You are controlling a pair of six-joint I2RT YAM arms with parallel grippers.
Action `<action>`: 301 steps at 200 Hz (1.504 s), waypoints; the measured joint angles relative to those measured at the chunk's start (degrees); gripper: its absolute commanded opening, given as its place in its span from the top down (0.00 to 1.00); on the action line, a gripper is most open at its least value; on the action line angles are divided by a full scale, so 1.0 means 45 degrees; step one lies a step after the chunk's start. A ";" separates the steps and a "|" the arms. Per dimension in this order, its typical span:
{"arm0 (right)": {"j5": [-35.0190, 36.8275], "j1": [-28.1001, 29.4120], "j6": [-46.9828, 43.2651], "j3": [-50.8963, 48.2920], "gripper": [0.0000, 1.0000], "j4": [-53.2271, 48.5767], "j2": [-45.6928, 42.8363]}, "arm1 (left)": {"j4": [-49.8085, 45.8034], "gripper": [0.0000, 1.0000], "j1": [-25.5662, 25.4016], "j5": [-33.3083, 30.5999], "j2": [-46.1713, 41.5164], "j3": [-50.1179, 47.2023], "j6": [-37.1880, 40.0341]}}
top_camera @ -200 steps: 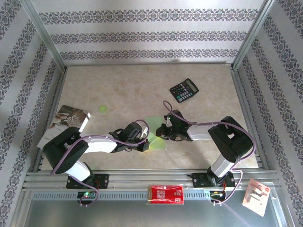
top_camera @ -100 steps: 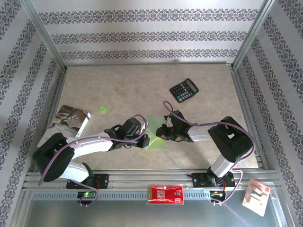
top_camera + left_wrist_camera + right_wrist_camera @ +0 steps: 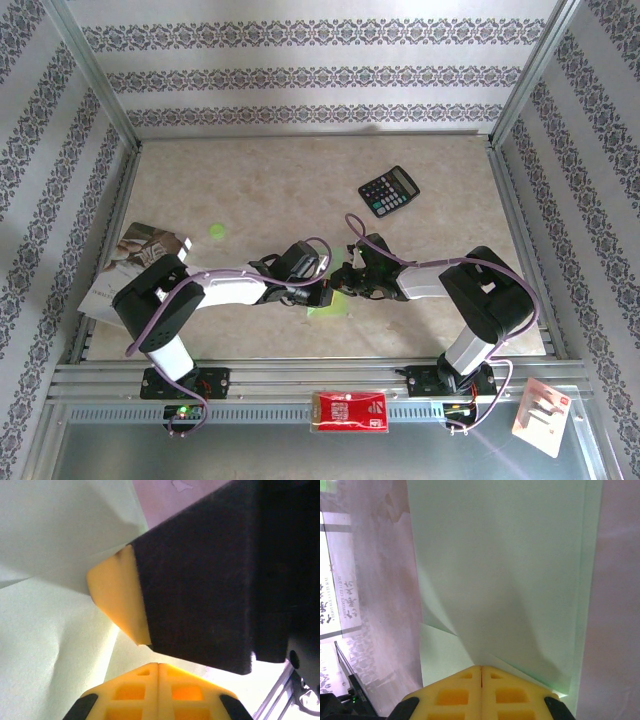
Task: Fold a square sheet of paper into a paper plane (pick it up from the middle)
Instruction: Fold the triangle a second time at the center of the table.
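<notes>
While the square sheet of paper [image 3: 500, 570] lies nearside of the calculator [image 3: 389, 191], your left pincer [image 3: 157, 666] and right pincer [image 3: 481, 669], both pressed together, bear on it, probably flattening a crease.

print on the booklet [image 3: 340, 595] is too blurred to read.

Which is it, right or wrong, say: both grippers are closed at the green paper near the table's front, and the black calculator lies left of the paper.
Wrong. The top view shows the black calculator right of the green paper, farther back. The rest stands: left gripper and right gripper are closed at the paper near the front of the table.
</notes>
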 measured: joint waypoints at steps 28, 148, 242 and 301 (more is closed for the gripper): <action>-0.0005 0.0000 0.0000 0.0000 1.00 0.0000 0.0000 | 0.0301 1.00 0.0355 0.0204 0.0087 -0.0083 -0.0204; -0.0053 -0.0049 0.0005 0.0010 1.00 -0.0044 0.0015 | 0.1394 1.00 0.0510 0.0539 0.0204 -0.1151 -0.0418; -0.0083 -0.0053 0.0005 0.0044 1.00 -0.0102 0.0034 | 0.2040 1.00 0.0510 0.0622 -0.0986 -0.2769 -0.1229; -0.0083 -0.0053 -0.0010 0.0107 1.00 -0.0238 0.0034 | 0.2492 1.00 0.0510 0.0583 -0.1894 -0.3905 -0.1787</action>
